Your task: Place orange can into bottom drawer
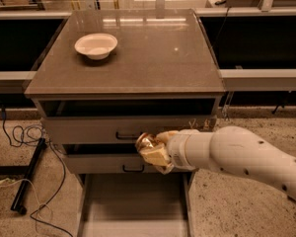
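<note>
The orange can (145,142), small, shiny and golden-brown, is held in my gripper (154,151) in front of the two upper drawer fronts, above the open bottom drawer (133,201). My white arm (237,157) reaches in from the right. The gripper's pale fingers (157,157) are closed around the can. The bottom drawer is pulled out toward me, and its flat pale-grey floor shows below the can.
A white bowl (95,45) sits at the back left of the cabinet's brown top (138,58). Black cables (24,147) and a black bar (27,174) lie on the floor to the left. A rail (261,78) runs along the right.
</note>
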